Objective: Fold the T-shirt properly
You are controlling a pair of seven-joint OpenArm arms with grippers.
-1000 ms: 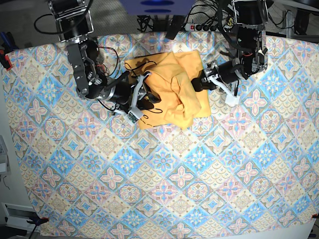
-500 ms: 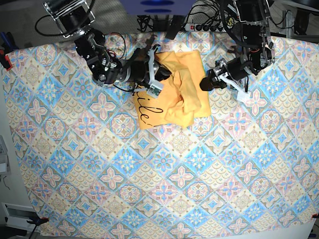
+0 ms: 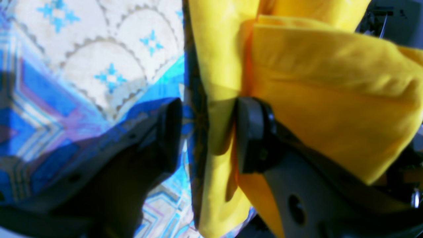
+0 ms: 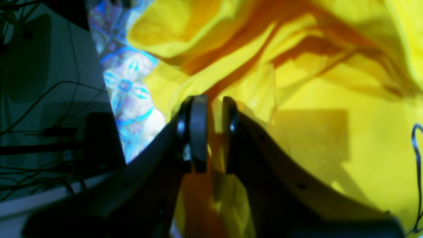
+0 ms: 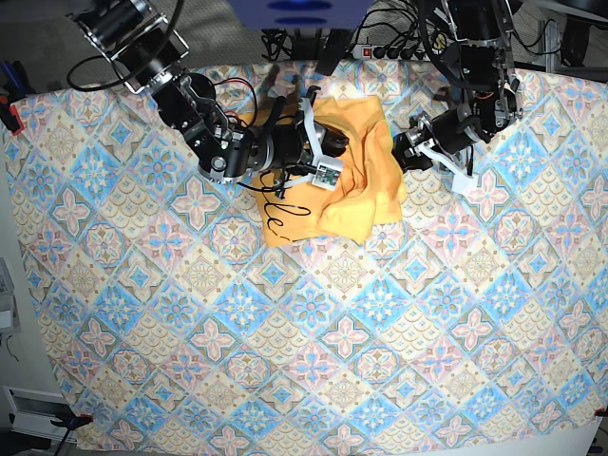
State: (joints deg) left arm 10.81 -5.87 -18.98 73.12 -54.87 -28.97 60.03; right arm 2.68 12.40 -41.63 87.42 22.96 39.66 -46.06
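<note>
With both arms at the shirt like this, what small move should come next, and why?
Probably close the left gripper: its jaws stand open astride a fold edge of the T-shirt, one jaw over the tablecloth. The right gripper already pinches fabric, so both sides could then lift together.

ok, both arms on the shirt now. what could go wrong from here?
The right gripper pinches only a thin fold of the T-shirt, so it may slip out when pulled. The left gripper stands open astride the shirt's edge above the tablecloth; closing could catch the cloth too.
</note>
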